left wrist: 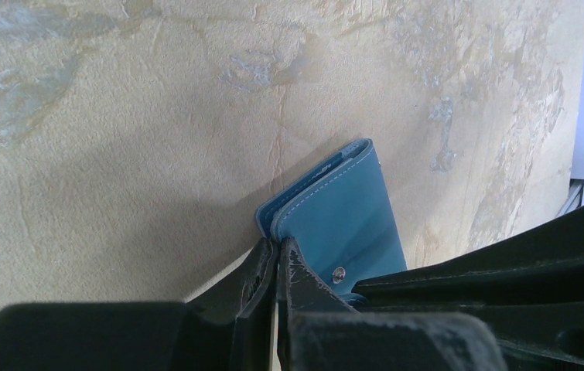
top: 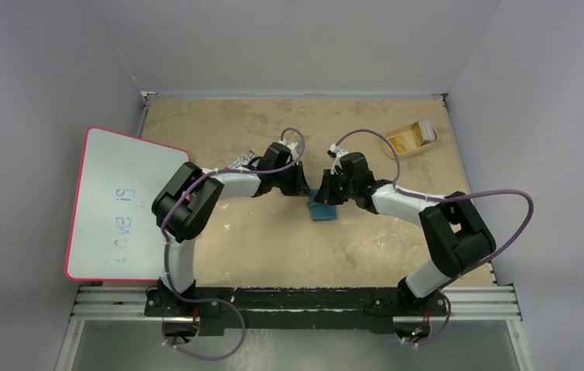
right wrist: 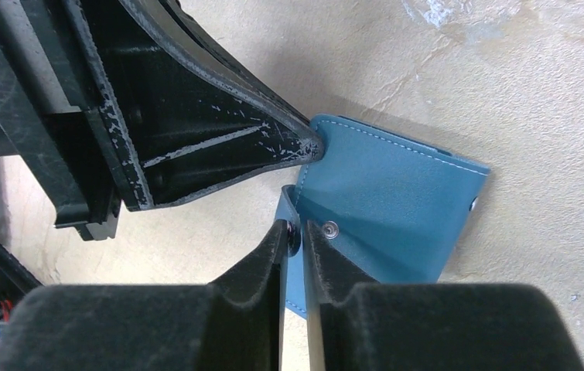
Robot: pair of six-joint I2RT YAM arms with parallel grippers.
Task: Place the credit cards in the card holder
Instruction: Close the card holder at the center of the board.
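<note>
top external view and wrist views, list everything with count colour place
teal-blue bifold leather card holder: one, teal-blue, mid table between the grippers
orange-yellow flat cards: count unclear, orange-yellow, in the tray
whitish item: one, whitish, tray's far end, unidentifiable
shallow tan tray: one, tan, far right of table
white board with pink-red rim: one, white, left edge of table
mottled tan table: one, tan, under everything
purple cables: two, purple, looping left and right
left gripper: one, black, shut on the card holder's corner
right gripper: one, black, shut on a card holder flap
</note>
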